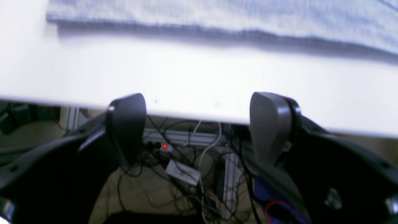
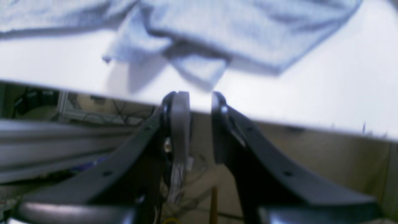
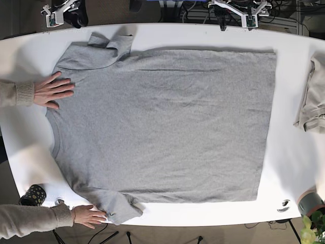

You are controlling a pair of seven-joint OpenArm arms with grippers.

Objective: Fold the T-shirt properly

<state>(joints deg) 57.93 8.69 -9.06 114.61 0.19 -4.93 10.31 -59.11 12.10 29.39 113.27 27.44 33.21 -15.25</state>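
No fold is made yet. The grey T-shirt (image 3: 162, 132) lies flat on the white tabletop (image 3: 292, 168), its neck to the left and its hem to the right in the base view. The left hand (image 1: 199, 124) is wide apart. The right hand (image 2: 200, 102) is nearly together, holding nothing.

A folded beige garment (image 3: 312, 104) lies at the right edge of the white table (image 3: 289, 168), a dark patterned cup (image 3: 33, 195) sits at its near left corner, and cables (image 1: 186, 161) tangle on the floor beneath the table.
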